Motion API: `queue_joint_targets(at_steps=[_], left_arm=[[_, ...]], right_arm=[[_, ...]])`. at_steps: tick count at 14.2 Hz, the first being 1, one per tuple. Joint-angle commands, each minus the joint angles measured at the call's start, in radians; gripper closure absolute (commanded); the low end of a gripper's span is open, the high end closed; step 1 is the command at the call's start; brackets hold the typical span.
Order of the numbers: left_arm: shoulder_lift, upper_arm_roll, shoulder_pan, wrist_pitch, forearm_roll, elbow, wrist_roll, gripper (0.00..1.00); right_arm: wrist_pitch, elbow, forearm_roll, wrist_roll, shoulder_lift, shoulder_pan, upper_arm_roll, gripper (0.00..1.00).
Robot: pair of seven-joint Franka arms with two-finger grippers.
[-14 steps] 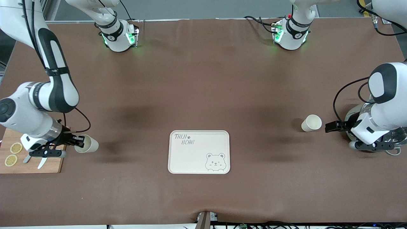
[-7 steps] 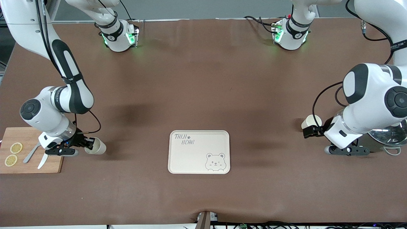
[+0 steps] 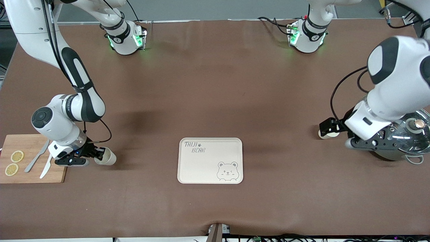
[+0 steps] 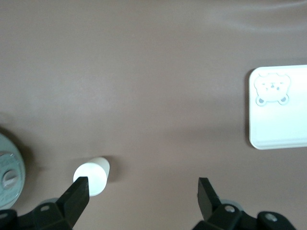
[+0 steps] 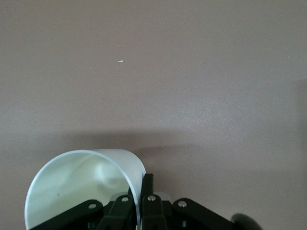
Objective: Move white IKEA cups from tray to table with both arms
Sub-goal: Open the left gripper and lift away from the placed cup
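One white cup [image 3: 109, 158] is held by its rim in my right gripper [image 3: 98, 155], low over the table between the cutting board and the cream tray [image 3: 210, 160]. In the right wrist view the gripper [image 5: 140, 191] is shut on the cup's wall [image 5: 81, 184], one finger inside and one outside. The other white cup [image 3: 327, 135] stands upright near the left arm's end. My left gripper [image 3: 328, 127] hovers over it, open. In the left wrist view the cup [image 4: 93, 173] sits by one fingertip [image 4: 76, 190], not centred in the gripper [image 4: 141, 189].
A wooden cutting board [image 3: 32, 169] with lemon slices and two knives lies at the right arm's end. A pot with a glass lid [image 3: 408, 134] stands at the left arm's end, also in the left wrist view [image 4: 7, 175]. The tray [image 4: 278, 108] is bare.
My right gripper has carried its cup toward the tray. My left gripper has moved from beside the pot to over the other cup, which has not moved.
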Motion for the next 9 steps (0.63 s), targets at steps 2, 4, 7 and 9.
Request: queue_joint_targets(at_steps=[2,4,7,9], left_arm=[[-0.101,0.007,-0.022,-0.114,0.011,-0.014,0.045,0.0],[-0.145,0.005,-0.02,-0.154,0.011,-0.022,0.079,0.0],[-0.182,0.007,-0.011,-0.208,0.011,-0.017,0.084,0.0],[-0.182,0.007,-0.011,-0.21,0.018,-0.013,0.085,0.0]], right_arm=[[0.075,-0.035,0.015,-0.01,0.013,0.01,0.001,1.0],[0.082,-0.036,0.015,-0.008,0.014,0.015,-0.001,1.0],[0.079,-0.035,0.015,-0.002,0.014,0.016,-0.001,0.87],[0.068,-0.029,0.015,0.001,0.013,0.015,0.001,0.0]])
